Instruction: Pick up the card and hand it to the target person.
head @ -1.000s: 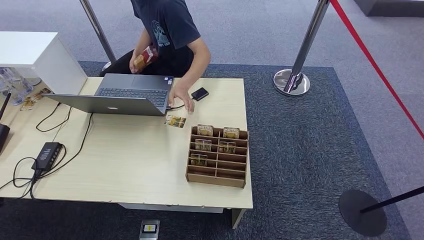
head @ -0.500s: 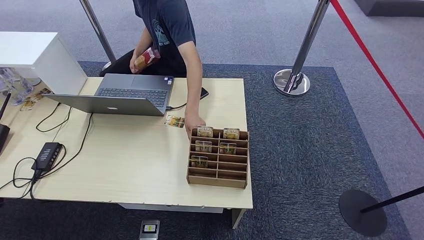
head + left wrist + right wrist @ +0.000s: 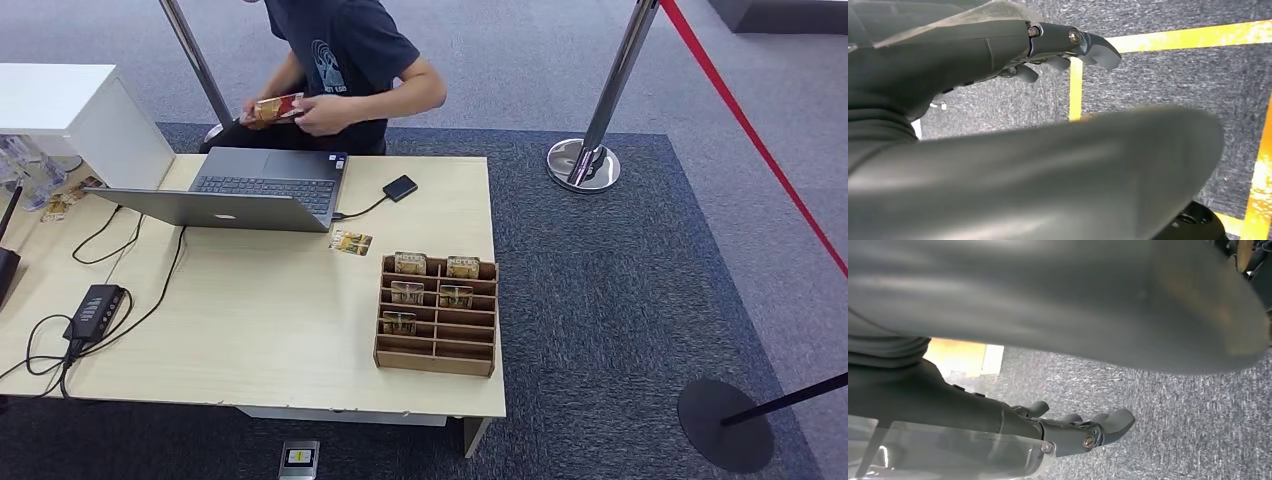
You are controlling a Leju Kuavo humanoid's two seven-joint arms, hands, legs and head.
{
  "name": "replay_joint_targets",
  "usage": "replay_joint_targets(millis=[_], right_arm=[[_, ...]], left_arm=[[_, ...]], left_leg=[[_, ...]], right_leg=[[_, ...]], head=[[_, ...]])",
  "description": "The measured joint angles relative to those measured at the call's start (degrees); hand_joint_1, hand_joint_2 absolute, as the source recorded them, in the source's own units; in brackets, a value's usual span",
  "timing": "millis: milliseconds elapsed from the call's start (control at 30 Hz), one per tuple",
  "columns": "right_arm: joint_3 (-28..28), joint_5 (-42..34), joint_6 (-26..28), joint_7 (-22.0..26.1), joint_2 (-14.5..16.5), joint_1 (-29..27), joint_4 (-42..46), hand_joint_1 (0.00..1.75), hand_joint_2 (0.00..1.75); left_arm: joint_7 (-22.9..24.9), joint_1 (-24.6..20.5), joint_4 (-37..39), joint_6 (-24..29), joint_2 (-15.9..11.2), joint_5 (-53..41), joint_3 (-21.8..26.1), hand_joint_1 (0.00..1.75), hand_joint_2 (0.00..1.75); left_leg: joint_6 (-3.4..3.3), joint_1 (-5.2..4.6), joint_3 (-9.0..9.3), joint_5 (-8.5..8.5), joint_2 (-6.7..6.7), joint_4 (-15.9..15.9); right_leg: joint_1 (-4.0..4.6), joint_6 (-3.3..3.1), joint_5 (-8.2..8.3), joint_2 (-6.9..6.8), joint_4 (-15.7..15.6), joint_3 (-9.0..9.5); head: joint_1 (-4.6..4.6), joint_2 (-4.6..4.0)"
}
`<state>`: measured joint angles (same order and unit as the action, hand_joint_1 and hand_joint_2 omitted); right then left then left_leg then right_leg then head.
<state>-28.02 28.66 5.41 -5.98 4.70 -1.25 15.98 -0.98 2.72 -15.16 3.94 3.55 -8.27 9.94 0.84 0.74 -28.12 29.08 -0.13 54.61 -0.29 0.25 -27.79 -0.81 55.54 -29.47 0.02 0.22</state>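
I see pale wood counter (image 3: 250, 330) on grey carpet (image 3: 620, 300). Card (image 3: 351, 242) flat at counter centre, 11 o'clock of wooden rack (image 3: 436, 315). Left hand (image 3: 998, 55), right hand (image 3: 1013, 425) over carpet, fingers loosely apart, holding nothing.

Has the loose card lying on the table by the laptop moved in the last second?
No. The card stays beside the laptop corner, just up-left of the wooden organizer.

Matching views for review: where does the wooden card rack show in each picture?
Head view: wooden card rack near the table's right edge, cards in its slots.
Left wrist view: not in it.
Right wrist view: not in it.
Shared landmark: grey carpet.
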Motion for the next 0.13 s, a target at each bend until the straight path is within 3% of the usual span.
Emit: replay_joint_targets(millis=[133], right_arm=[[4.2,-4.7,-0.9,1.0,-0.7,-1.0,0.9,0.0,0.0]], left_arm=[[0.1,0.9,-1.0,-0.6,-0.5,1.4,-1.4,0.0,0.0]], left_leg=[[0.0,0.0,0.0,0.0,0.0,0.0]], right_leg=[[0.0,0.0,0.0,0.0,0.0,0.0]], head=[[0.01,0.0]])
